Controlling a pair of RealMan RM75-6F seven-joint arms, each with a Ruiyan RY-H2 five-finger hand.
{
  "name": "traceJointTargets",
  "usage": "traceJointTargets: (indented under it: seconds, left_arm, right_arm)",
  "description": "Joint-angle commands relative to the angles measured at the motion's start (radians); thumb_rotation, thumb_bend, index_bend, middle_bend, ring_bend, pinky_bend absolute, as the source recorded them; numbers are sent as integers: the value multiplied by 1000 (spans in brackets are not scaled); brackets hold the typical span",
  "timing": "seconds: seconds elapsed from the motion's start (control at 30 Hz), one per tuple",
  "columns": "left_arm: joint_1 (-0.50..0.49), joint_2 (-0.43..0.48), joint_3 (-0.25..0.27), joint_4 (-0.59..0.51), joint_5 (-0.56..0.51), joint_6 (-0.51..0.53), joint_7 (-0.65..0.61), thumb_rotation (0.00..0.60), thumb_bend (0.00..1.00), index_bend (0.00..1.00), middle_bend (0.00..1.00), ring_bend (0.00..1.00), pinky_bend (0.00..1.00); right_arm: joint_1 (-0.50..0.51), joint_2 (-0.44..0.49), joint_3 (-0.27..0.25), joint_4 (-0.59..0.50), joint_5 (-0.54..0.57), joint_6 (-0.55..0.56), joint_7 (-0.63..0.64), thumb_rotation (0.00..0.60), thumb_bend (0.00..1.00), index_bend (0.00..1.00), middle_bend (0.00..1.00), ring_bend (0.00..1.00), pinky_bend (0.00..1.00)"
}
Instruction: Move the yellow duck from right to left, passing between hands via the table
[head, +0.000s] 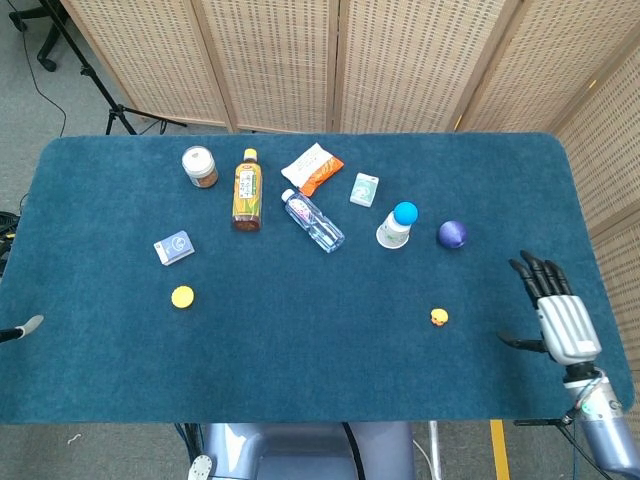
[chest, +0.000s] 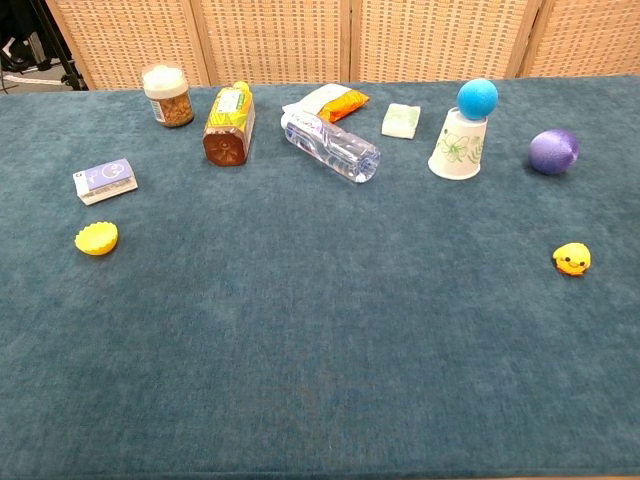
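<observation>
The small yellow duck (head: 439, 317) sits on the blue table (head: 300, 360) at the right, and the chest view shows the duck (chest: 571, 259) near its right edge. My right hand (head: 553, 310) hovers over the table's right side, to the right of the duck and apart from it, fingers spread and holding nothing. Of my left hand (head: 28, 325) only a fingertip shows at the left edge of the head view, so how it stands is unclear. Neither hand appears in the chest view.
A purple ball (head: 452, 234) and an upturned paper cup topped by a blue ball (head: 397, 226) stand behind the duck. Further left lie a water bottle (head: 312, 220), a tea bottle (head: 246, 190), a snack bag (head: 312, 167), a jar (head: 200, 166), a card box (head: 174, 247) and a yellow cap (head: 182, 296).
</observation>
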Motion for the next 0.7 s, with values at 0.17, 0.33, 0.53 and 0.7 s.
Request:
traceJointTargets:
  seconds: [0.17, 0.33, 0.53, 0.7]
  left_arm:
    - [-9, -5, -7, 1, -19, -17, 16, 600, 0, 0, 0, 0, 0]
    - [-18, -11, -11, 3, -35, -35, 32, 600, 0, 0, 0, 0, 0]
    - [-22, -15, -14, 4, -45, -43, 43, 600, 0, 0, 0, 0, 0]
    - [-26, -19, -13, 4, -47, -49, 52, 600, 0, 0, 0, 0, 0]
  right_arm:
    - [92, -79, 9, 52, 33, -139, -30, 600, 0, 273, 0, 0, 0]
    - [131, -114, 12, 70, 57, -205, -50, 600, 0, 316, 0, 0, 0]
    - [158, -152, 9, 101, 77, -248, -68, 600, 44, 352, 0, 0, 0]
    - [176, -183, -1, 130, 75, -273, -73, 600, 131, 364, 0, 0, 0]
